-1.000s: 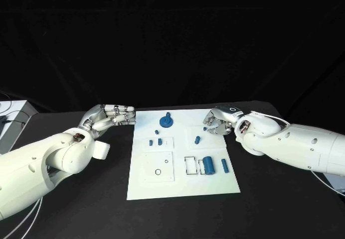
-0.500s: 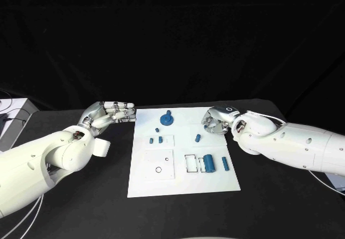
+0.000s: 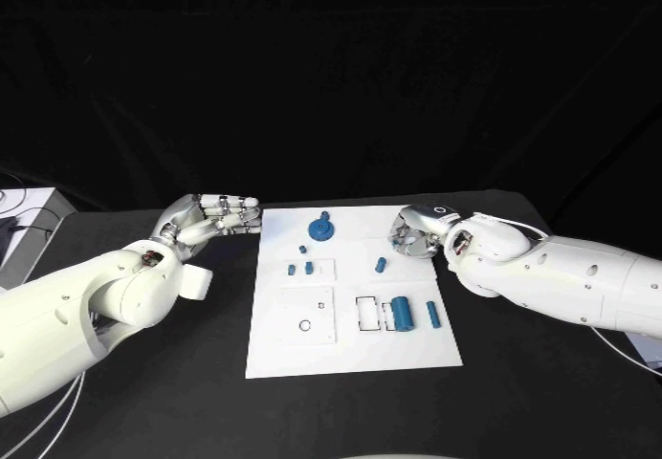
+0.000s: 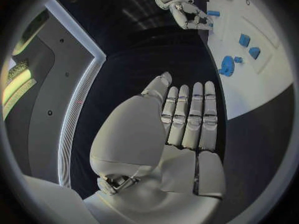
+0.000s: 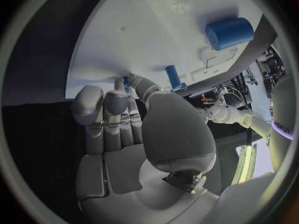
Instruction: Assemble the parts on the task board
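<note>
Scanning left to right: left hand (image 3: pixel 209 218) hangs over the black surface (image 3: pixel 165 382) just off the task board's (image 3: pixel 352 354) left edge, fingers (image 4: pixel 187 115) straight and pressed side by side, holding nothing, touching no part. On the board, the blue gear-like disc with a stub (image 3: pixel 320 228) sits near the far edge; below it two small blue pegs (image 3: pixel 299 269) lie in a marked square, then a lone short peg (image 3: pixel 381 263) toward the right side. Nearer the robot there is a square outline with a ring mark (image 3: pixel 305 326), then a rectangular slot (image 3: pixel 365 315), the fat blue cylinder (image 3: pixel 402 313) just beside it, and a slim blue bar (image 3: pixel 433 315) right of that. Right hand (image 3: pixel 414 234) is at the board's far right edge, fingers (image 5: pixel 112 115) curled in toward the palm, tips close to the board; a small blue part visible between thumb and fingers, though I cannot tell whether a tip touches the board. Handling guess: parts look like rigid plastic, light, smooth, so likely to skid or roll if nudged. The cylinder probably wants a pinch across its round sides, mid-length; pegs and bar need a fingertip pinch on the long sides; the disc is best lifted by its stub. The board itself looks light and may slide under side load.
</note>
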Tool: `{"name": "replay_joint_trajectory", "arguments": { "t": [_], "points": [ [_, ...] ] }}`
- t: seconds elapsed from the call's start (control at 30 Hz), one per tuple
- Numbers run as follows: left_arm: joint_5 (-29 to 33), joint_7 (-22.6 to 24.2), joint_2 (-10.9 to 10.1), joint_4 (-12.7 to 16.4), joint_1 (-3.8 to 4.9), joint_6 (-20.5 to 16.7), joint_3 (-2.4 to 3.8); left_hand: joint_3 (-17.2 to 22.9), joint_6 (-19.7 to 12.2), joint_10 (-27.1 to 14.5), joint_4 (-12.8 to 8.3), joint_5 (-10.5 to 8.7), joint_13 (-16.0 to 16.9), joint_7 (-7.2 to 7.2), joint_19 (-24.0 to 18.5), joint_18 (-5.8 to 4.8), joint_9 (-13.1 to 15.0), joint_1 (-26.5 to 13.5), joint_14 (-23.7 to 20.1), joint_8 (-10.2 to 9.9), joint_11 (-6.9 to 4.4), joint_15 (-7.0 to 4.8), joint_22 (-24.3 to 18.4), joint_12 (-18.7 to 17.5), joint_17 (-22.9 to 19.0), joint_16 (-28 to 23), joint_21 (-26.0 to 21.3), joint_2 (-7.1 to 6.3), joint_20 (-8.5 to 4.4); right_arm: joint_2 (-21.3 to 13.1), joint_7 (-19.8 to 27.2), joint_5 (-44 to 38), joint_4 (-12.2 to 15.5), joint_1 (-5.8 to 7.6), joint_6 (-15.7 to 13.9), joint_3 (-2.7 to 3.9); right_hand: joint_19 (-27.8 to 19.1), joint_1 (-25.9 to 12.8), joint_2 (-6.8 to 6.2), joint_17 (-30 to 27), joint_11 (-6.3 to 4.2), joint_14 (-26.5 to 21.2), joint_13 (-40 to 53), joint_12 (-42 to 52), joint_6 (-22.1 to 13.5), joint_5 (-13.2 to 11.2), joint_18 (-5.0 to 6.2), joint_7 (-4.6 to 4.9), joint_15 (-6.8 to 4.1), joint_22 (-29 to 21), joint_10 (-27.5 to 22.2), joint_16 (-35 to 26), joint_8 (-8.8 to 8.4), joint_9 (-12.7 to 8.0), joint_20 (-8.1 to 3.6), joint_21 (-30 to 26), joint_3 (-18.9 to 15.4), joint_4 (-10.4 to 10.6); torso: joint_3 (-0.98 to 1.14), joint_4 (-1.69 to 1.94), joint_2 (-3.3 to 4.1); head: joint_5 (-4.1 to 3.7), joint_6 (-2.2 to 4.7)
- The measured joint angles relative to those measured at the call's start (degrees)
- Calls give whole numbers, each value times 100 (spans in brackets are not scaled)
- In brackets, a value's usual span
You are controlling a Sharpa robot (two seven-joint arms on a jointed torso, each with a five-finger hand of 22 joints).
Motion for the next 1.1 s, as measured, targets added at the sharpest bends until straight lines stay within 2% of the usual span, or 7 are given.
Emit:
{"name": "replay_joint_trajectory", "arguments": {
  "t": [0.17, 0.23, 0.43, 0.6, 0.73, 0.87, 1.1],
  "points": [
    [1, -6, 0, -6, -1, -10, 0, 9, 0, -8, -9, 0, 0, 0, 0, 0, 0, -12, -5, 0, 8, -5, -11, 0, 0, 0, 0, -12, 0, 12, -37, -31, 13, 3, 11, 2, -12, 45, 104, 0, 21, -1, 10, -27, 102, -177, -48, -20, -7, -1, 61, 0, -8, 33, -37, 73, 129, -204, 0, 1, 0, -4, -3],
    [2, -8, 0, -9, -2, -11, 0, 9, 0, -8, -9, 0, 1, 0, 0, -1, 0, -12, -5, 0, 8, -5, -11, 0, 0, 0, 0, -11, 0, 15, -60, -56, 20, 3, 12, 2, -9, 37, 112, 0, 29, 11, 10, -19, 109, -188, -87, -26, -19, -1, 69, 0, -4, 73, -52, 95, 163, -238, -1, 1, 3, -9, -12],
    [3, -15, -1, -14, -4, -16, 0, 9, 0, -8, -9, 0, 1, 0, 0, 0, 0, -11, -5, 0, 8, -5, -17, 0, 1, 0, 0, -11, 0, 7, -129, -150, 67, 2, -19, -2, -1, 23, 126, 8, 47, 20, 13, -6, 151, -200, -106, -28, -27, -1, 87, 0, 12, 108, -60, 168, 211, -302, -2, 0, 5, -14, -20],
    [5, -19, -2, -24, -8, -19, 0, 24, 0, -7, -24, 0, 1, -1, -1, 0, 0, -11, -5, 0, 8, -5, -28, 0, 1, 0, 0, -11, 0, -51, -172, -197, 154, -18, -170, -16, 1, 24, 126, 7, 48, -1, 14, -9, 182, -222, -135, -59, -47, -2, 87, 0, 13, 137, -62, 204, 272, -378, -2, 1, 6, 3, -29],
    [5, -24, -2, -48, -14, -20, 0, 24, 0, -29, -24, 0, 1, -1, -1, 0, 0, -11, -26, 0, 29, 16, -36, 0, 1, 0, 0, -11, 0, -160, -172, -173, 323, -23, -383, 0, 1, 24, 126, 13, 48, -1, 14, -9, 203, -233, -138, -80, -47, -2, 87, 0, 13, 159, -62, 228, 271, -382, -2, 1, 4, 16, -40],
    [6, -27, -3, -74, -17, -20, 0, 24, 0, -29, -24, 0, 1, -1, -1, 0, 0, -11, -26, 0, 29, 16, -36, 0, 1, 0, 0, -11, 0, -301, -140, -51, 593, 83, -609, 52, 1, 24, 125, 13, 48, -1, 15, -10, 189, -244, -138, -67, -47, -3, 87, 0, 14, 172, -62, 228, 275, -379, -1, 1, 1, 23, -44],
    [7, -33, -4, -84, -23, -22, 0, 24, -1, -28, -24, 0, 1, -1, -1, 0, 0, -30, -26, 0, 29, 15, -51, 0, 1, 0, 0, -30, 0, -598, -73, 308, 1110, 239, -801, 120, 1, 24, 125, 12, 47, -1, 14, -28, 186, -255, -141, -65, -47, -3, 86, 0, 13, 168, -61, 228, 297, -385, -1, -9, 0, 11, -50]
  ]
}}
